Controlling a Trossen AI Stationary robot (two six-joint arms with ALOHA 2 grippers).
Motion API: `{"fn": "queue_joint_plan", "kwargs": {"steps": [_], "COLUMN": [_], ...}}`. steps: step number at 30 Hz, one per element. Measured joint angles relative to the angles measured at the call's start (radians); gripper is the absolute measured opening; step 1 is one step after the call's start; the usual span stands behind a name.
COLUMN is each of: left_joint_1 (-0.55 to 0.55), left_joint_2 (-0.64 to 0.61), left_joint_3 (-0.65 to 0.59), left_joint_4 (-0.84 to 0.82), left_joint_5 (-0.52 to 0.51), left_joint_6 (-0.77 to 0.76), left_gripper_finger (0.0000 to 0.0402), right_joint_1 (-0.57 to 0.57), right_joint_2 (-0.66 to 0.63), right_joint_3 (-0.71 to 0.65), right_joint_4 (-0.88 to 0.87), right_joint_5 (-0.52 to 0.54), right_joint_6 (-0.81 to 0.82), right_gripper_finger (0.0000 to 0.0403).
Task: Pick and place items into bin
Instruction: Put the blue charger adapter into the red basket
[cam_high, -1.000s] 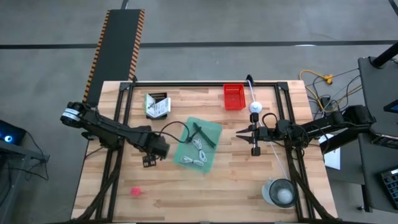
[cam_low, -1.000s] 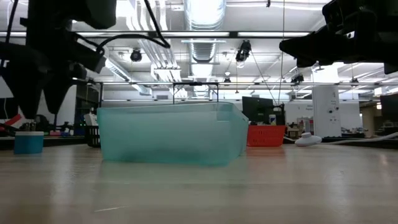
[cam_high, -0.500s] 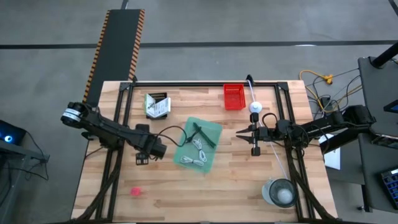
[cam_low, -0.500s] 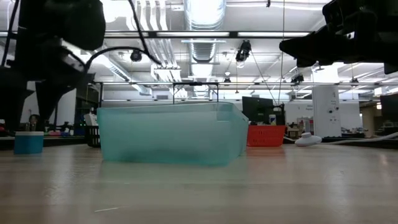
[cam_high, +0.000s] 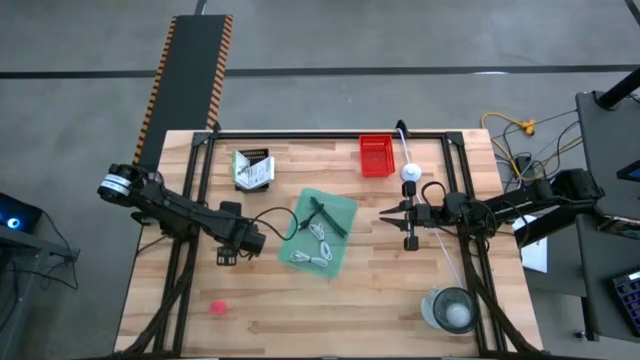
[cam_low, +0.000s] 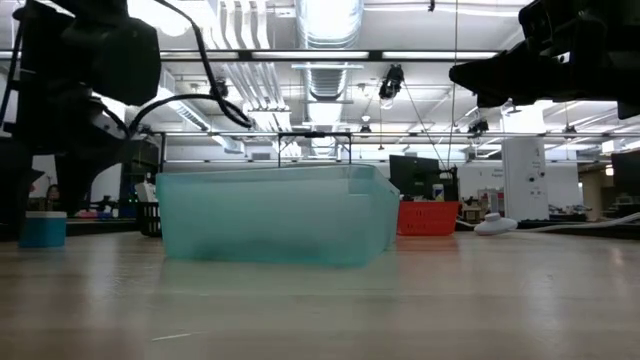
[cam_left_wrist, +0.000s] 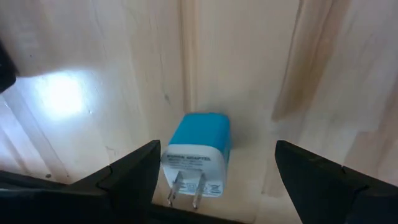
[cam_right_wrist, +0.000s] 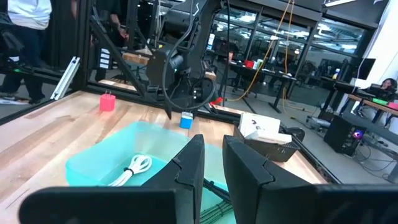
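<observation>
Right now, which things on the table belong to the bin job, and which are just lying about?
Job: green bin; white cables and dark bundled cable already inside; blue charger under the open left gripper; pink blob; white packets.
Lying about: red basket; clear cup.

The wooden table (cam_high: 380, 300) carries a translucent green bin (cam_high: 318, 234) near its middle, a red basket (cam_high: 376, 155) at the far edge, and a box of white packets (cam_high: 252, 168) to the left of it. A pink blob (cam_high: 217, 307) lies near the front left corner, a blue plug adapter (cam_left_wrist: 199, 152) lies left of the bin, and a clear round container (cam_high: 449, 309) stands at the front right
</observation>
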Motion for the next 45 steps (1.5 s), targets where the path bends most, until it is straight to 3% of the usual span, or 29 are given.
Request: {"fn": "queue_joint_plan", "kwargs": {"steps": [18,26,36,45], "left_joint_1": [0.0,0.0,0.0,0.0], "left_joint_2": [0.0,0.0,0.0,0.0], "left_joint_3": [-0.033,-0.066,-0.078,-0.052], "left_joint_4": [0.019,0.023,0.05,0.07], "left_joint_5": [-0.018,-0.023,-0.019,-0.013], "left_joint_6": [0.008,-0.002,-0.028,-0.152], "left_gripper_finger": [0.0287,0.024,0.0139,0.0133], "right_joint_1": [0.0,0.0,0.0,0.0], "right_joint_2": [0.0,0.0,0.0,-0.001], "right_joint_3": [0.0,0.0,0.0,0.0], "right_joint_4": [0.0,0.0,0.0,0.0], "right_joint_5": [0.0,0.0,0.0,0.0], "right_joint_6": [0.0,0.0,0.0,0.0], "right_gripper_finger": [0.0047,0.0047,0.0047,0.0047]}}
